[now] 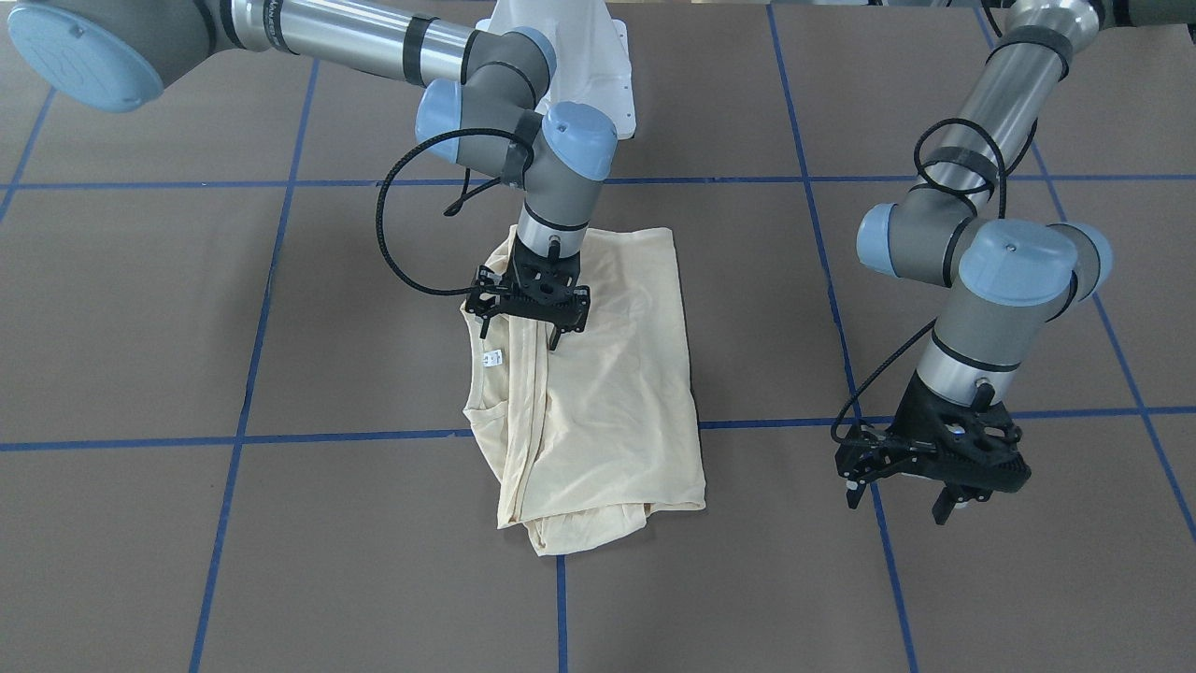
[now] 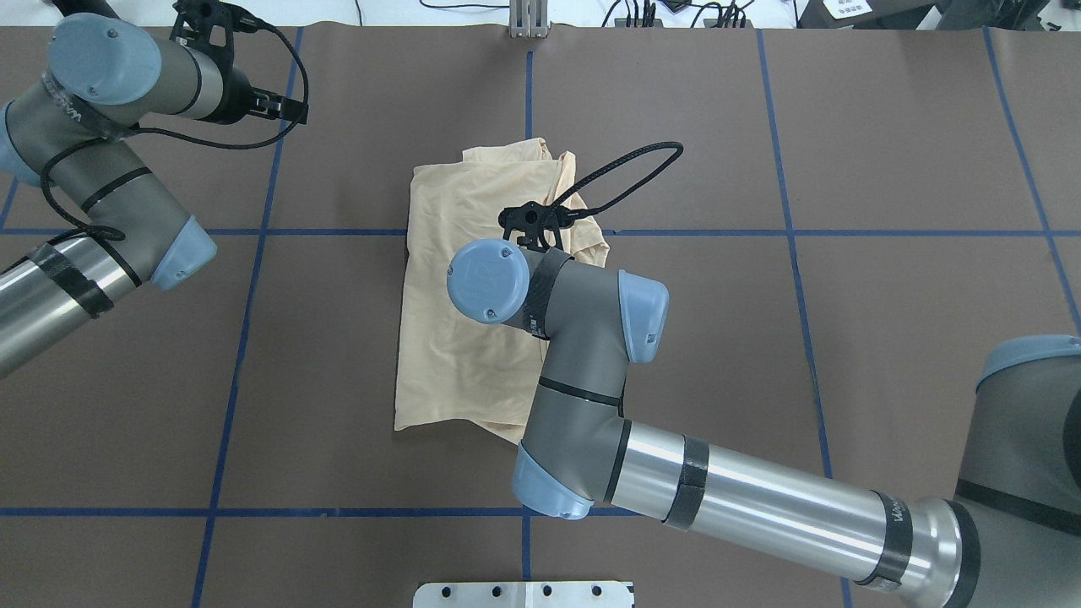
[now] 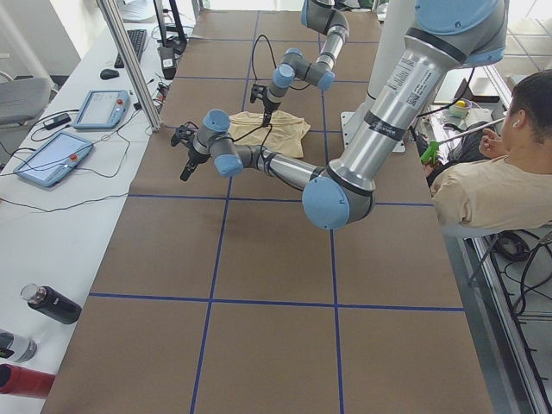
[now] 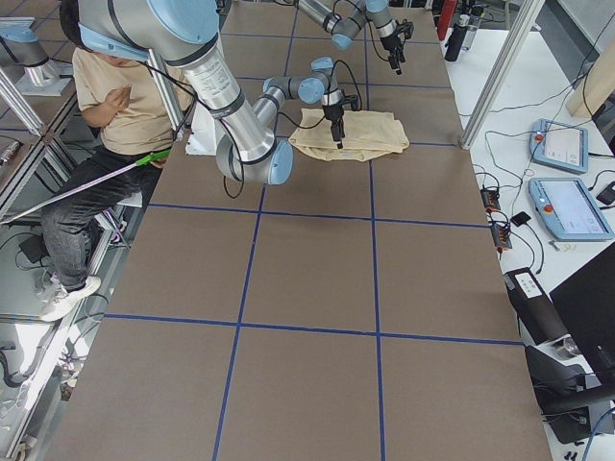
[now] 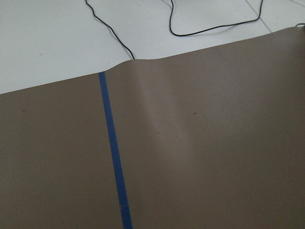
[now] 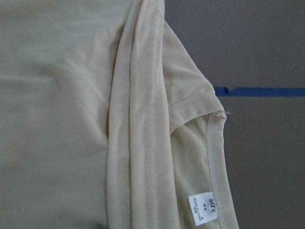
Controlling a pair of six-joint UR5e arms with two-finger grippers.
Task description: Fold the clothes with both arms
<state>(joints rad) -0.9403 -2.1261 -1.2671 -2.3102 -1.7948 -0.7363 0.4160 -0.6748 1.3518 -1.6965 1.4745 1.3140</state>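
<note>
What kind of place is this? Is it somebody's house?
Probably a robot lab, not a house: a left arm and right arm stand over a table gridded with blue tape, with control tablets on a side bench.

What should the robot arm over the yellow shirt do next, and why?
Probably lower the right gripper and pinch the shirt fold beside the neck tag. Its jaws stand open above that fold, holding nothing; the left gripper hangs open over the table, off the shirt.

Cream short-sleeved shirt (image 1: 607, 393) lying flat, folded lengthwise.
Its neckline and white tag (image 1: 492, 357) face up; the right gripper (image 1: 519, 335) is over them, jaws apart, and the left gripper (image 1: 897, 503) is well aside, jaws apart.
</note>
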